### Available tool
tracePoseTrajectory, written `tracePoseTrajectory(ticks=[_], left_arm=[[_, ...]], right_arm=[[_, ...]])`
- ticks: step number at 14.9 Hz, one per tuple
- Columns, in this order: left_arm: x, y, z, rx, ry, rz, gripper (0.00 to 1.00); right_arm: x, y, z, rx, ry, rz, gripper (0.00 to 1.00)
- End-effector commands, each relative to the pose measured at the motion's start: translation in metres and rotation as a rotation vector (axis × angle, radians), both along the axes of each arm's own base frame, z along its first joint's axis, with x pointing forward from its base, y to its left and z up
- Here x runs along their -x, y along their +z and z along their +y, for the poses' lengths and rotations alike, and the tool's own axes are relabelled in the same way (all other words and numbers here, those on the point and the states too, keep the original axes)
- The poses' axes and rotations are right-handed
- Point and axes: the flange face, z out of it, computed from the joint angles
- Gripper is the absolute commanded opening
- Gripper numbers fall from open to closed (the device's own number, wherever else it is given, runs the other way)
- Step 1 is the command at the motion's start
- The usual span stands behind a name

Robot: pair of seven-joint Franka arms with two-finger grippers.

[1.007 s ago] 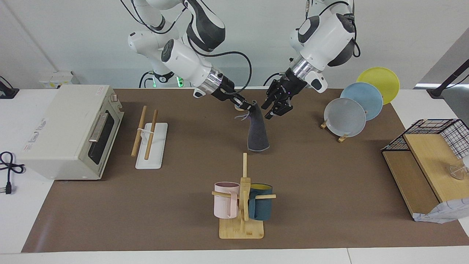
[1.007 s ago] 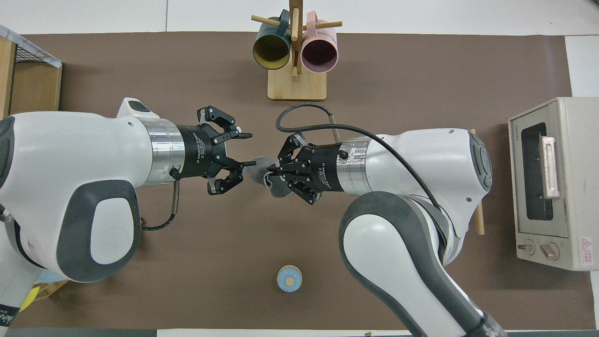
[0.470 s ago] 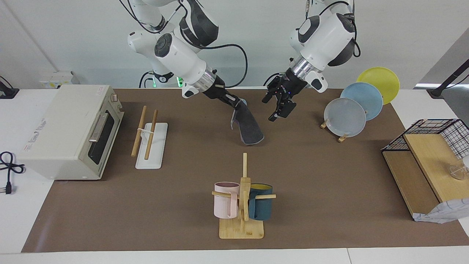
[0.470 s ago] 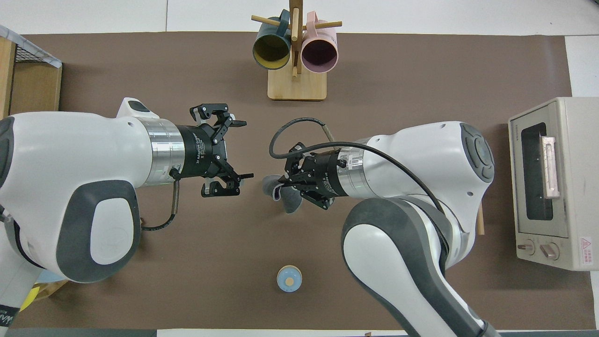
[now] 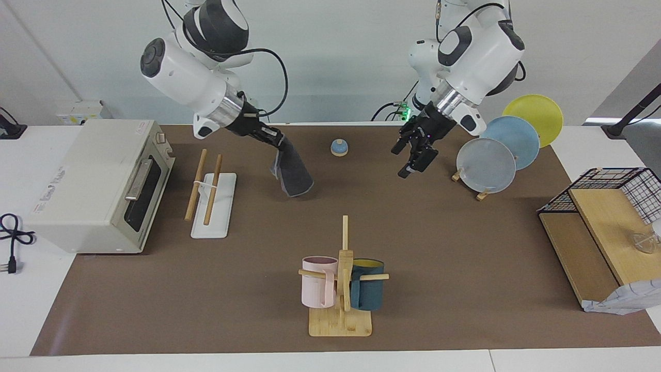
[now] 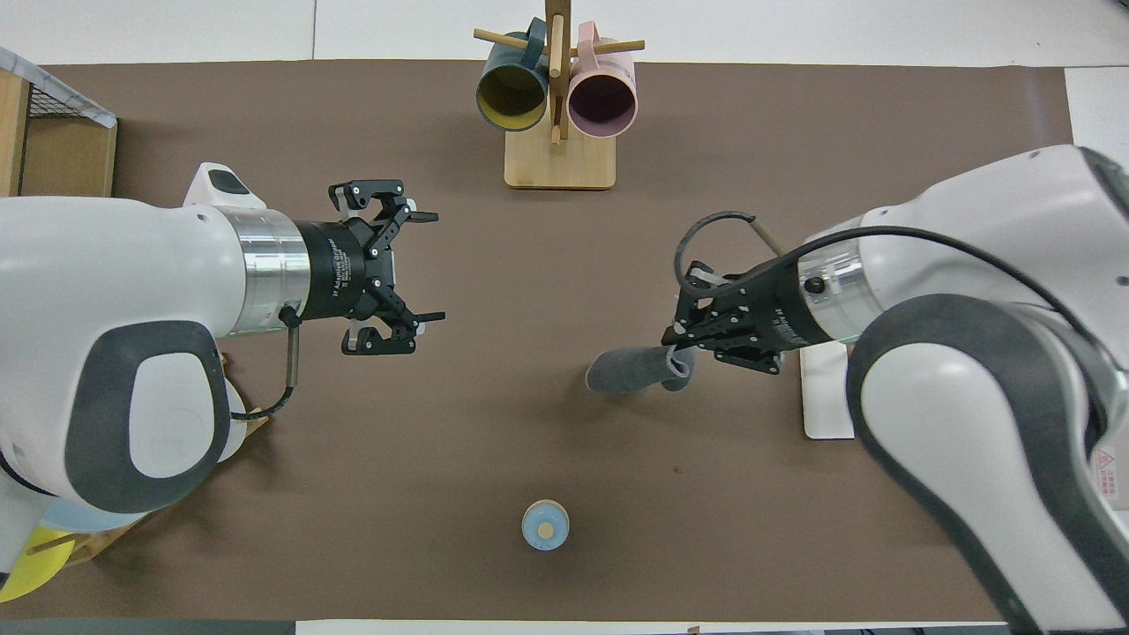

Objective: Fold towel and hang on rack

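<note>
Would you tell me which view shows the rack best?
The facing view: the rack shows whole, both rods on its white base. In the overhead view the right arm covers it, leaving only a corner of the base.

Towel (image 5: 294, 173) dk grey – rack (image 5: 211, 206) white base, light wood rods.

I work at a white table (image 5: 20, 310) covered by a brown mat (image 5: 465, 289), with a plain white wall (image 5: 335, 62) rising at my end and even light over everything.
</note>
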Motion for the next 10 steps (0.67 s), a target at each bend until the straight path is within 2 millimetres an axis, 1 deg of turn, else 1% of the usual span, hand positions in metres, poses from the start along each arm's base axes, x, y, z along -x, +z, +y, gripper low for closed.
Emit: tracePoseTrajectory(ticks=[1, 3, 4, 5, 6, 7, 9, 10], left_arm=[[-0.001, -0.004, 0.041, -0.060, -0.134, -0.064, 1.00], [-0.009, -0.005, 0.071, -0.114, -0.239, -0.129, 1.00], [-0.011, -0.005, 0.080, -0.154, -0.309, -0.166, 1.00], [-0.012, -0.005, 0.082, -0.204, -0.393, -0.198, 1.00], [-0.014, -0.004, 0.088, -0.264, -0.475, -0.224, 1.00], [-0.016, -0.002, 0.097, -0.320, -0.549, -0.242, 1.00], [-0.023, 0.004, 0.113, -0.396, -0.722, -0.272, 1.00], [-0.027, 0.009, 0.119, -0.434, -0.799, -0.288, 1.00]], right_arm=[[0.003, 0.000, -0.014, 0.091, 0.191, -0.062, 0.00], [0.004, -0.003, -0.031, 0.135, 0.277, -0.097, 0.00], [0.006, -0.006, -0.041, 0.148, 0.328, -0.117, 0.00], [0.006, -0.011, -0.053, 0.157, 0.382, -0.136, 0.00], [0.005, -0.012, -0.069, 0.160, 0.415, -0.165, 0.00], [0.002, -0.012, -0.088, 0.163, 0.438, -0.183, 0.00], [0.002, -0.018, -0.111, 0.168, 0.495, -0.208, 0.00], [0.003, -0.020, -0.117, 0.169, 0.525, -0.216, 0.00]])
